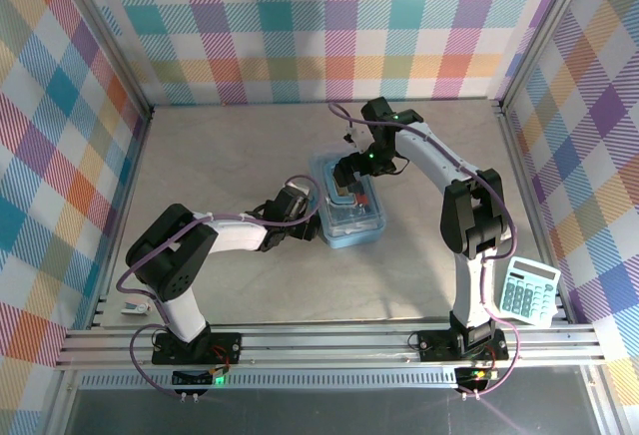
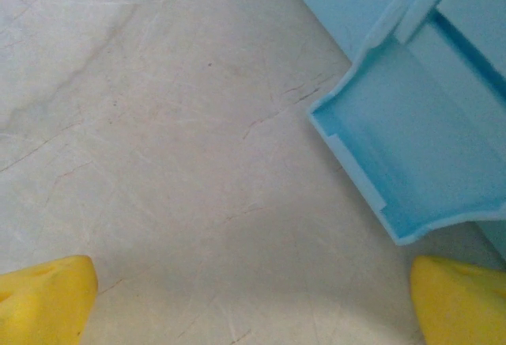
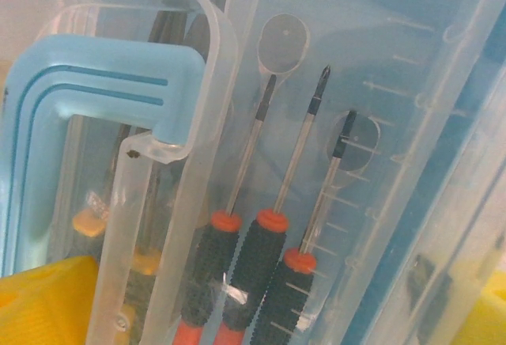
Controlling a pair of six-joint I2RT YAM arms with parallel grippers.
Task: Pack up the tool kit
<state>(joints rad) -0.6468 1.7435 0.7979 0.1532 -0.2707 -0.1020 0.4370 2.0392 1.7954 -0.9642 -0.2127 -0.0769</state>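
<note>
Worktop (image 1: pixel 230 156) pale, scuffed. 1 tool kit (image 1: pixel 351 217) sits near its middle, a light blue case with its long side running away from the arm bases.

Left end effector (image 1: pixel 296 203) lies low, just beside the kit's left wall. In the left wrist view its 2 yellow fingertips (image 2: pixel 43 301) stand wide apart with only bare worktop between them, so it is open and holding nothing. The kit's blue side wall, with an open latch sticking out, shows ahead and to the right of them.

Right end effector (image 1: pixel 349 184) hangs over the far half of the kit. From its wrist camera, 2 yellow fingertips (image 3: pixel 47 297) sit at the frame edges, spread wide; the jaws are open, and whether they touch the kit cannot be told. Between them are the clear lid and 1 blue handle (image 3: pixel 87 84).

Under the lid: 3 screwdrivers (image 3: pixel 253 258) side by side, black grips, red-orange collars, tips pointing away. More tools under the handle, blurred, not countable.

1 calculator (image 1: pixel 529 291) at the near right edge, well apart from the kit.
</note>
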